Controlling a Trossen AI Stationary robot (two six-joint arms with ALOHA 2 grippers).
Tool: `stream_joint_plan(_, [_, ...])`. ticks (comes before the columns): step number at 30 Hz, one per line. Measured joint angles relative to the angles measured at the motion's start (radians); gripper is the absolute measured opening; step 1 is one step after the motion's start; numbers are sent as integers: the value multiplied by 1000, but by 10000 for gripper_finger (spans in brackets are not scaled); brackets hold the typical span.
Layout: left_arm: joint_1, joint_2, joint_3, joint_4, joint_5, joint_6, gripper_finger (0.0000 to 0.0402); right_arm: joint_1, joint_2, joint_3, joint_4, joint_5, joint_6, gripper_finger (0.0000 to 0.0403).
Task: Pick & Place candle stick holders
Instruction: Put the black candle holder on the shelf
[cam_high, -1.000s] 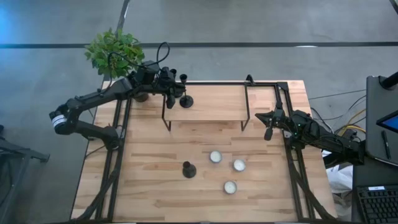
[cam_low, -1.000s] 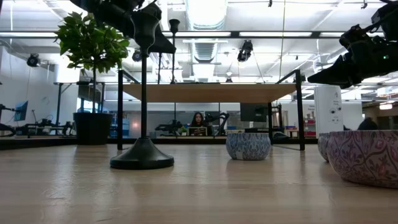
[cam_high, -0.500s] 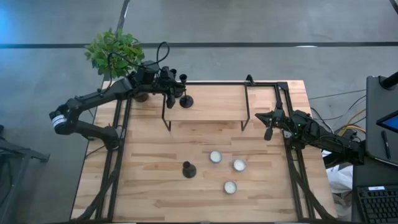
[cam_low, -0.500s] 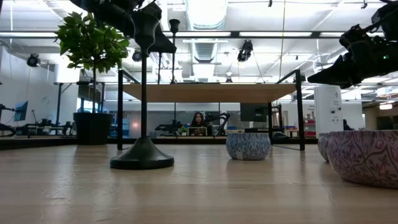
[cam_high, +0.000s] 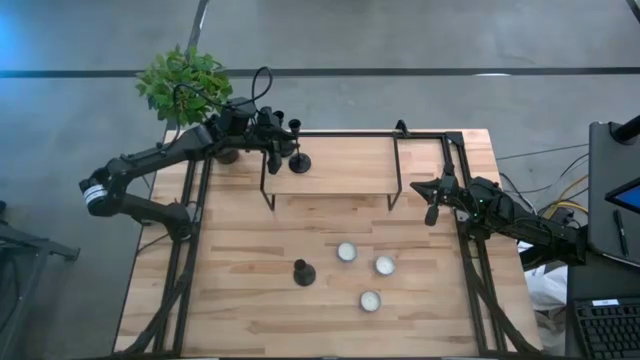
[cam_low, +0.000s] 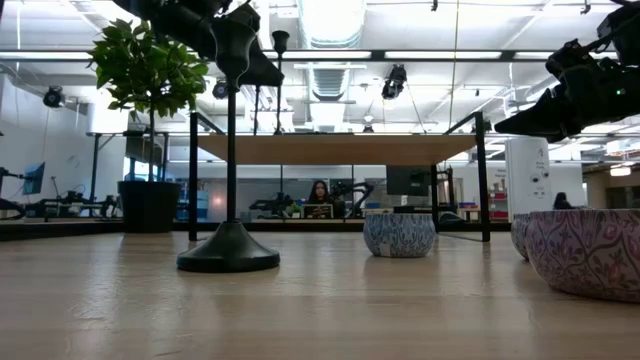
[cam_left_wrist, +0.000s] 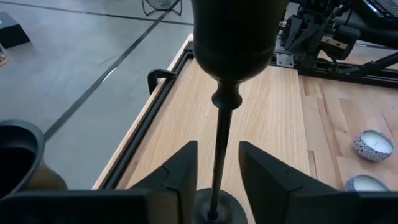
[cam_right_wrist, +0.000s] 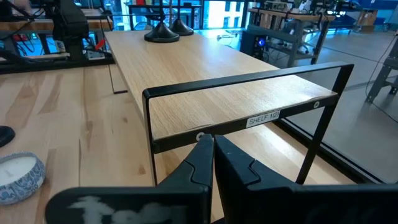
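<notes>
Only the left gripper's jaws are shifting between the last second and now: both arms and every holder are sitting where they were, so you are looking at a release in progress.

Nearest you, one black candlestick (cam_high: 303, 272) is standing alone on the counter (cam_high: 230, 300), with three tealight cups (cam_high: 371, 300) grouped just beside it, all untouched.

Farther back, the right gripper (cam_high: 432, 212) is waiting at the right end of the raised shelf (cam_high: 345, 165), jaws pressed together and empty.

At the shelf's far left corner, the left gripper (cam_left_wrist: 214, 171) is straddling the stem of the placed candlestick (cam_left_wrist: 221, 143). Its jaws are opening slightly apart on either side, apparently not gripping. A further candlestick (cam_right_wrist: 160, 32) is standing beside it.

My judgement: this placement is done, and withdrawal is due next.
</notes>
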Motion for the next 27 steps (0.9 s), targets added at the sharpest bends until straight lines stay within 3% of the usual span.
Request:
stream_joint_plan(5, [0,-20,0,-37,0,4,157,0,0,0,0,0,0,8])
stream_joint_plan(16, [0,-137,0,-123,0,2,161,0,0,0,0,0,0,8])
stream_joint_plan(24, [-2,-251,0,-392,5,3,161,0,0,0,0,0,0,8])
stream_joint_plan(27, [-2,-301,0,-493,68,3,161,0,0,0,0,0,0,8])
